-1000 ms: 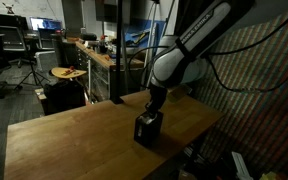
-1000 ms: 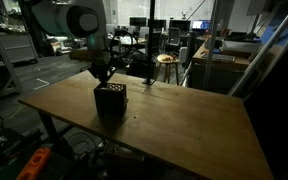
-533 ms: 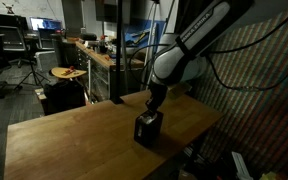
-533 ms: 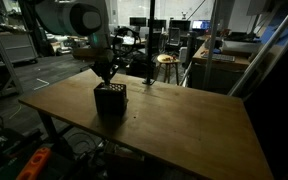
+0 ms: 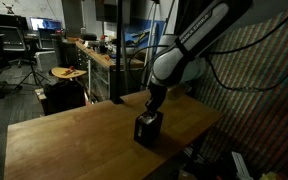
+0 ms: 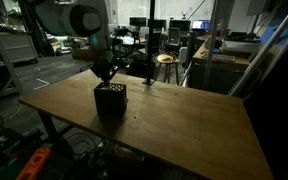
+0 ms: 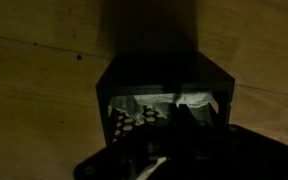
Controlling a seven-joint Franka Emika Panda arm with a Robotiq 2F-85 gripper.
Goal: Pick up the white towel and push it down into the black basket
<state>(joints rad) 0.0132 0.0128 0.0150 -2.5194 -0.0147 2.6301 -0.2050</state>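
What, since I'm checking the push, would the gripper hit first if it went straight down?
Probably the white towel lying inside the black basket; the gripper hangs shut right over its opening. Depth is unclear in these dim pictures.

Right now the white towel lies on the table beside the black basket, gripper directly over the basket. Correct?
No. The white towel is inside the black basket, as the wrist view shows; the gripper is directly over the basket.

Dim, underexposed, murky wrist view.
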